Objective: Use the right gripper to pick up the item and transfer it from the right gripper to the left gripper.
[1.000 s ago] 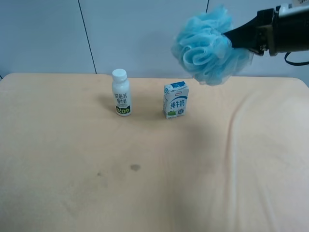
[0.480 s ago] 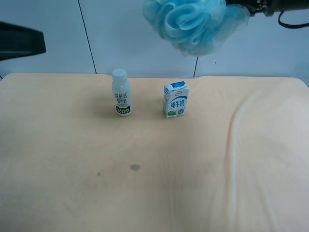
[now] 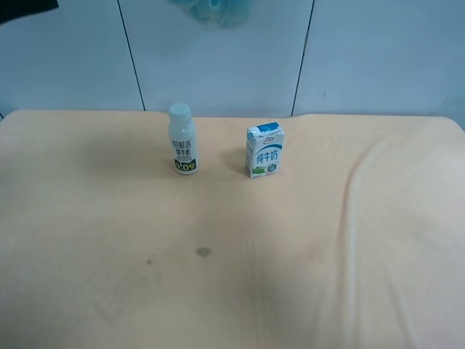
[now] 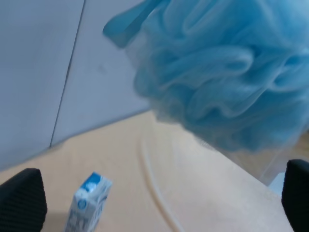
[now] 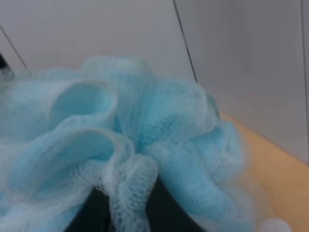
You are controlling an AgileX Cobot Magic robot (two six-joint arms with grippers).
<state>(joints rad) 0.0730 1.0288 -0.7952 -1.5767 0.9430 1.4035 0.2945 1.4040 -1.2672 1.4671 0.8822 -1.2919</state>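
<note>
While the right tool (image 5: 126,213) seemingly clamps the pouf (image 5: 145,121), the left tool (image 4: 159,198) gapes wide near it.

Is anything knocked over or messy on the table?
Nothing is knocked over: the bottle and the milk carton both stand upright. The table cover has a small dark spot and a long wrinkle. The blue pouf is up in the air, not on the table.
</note>
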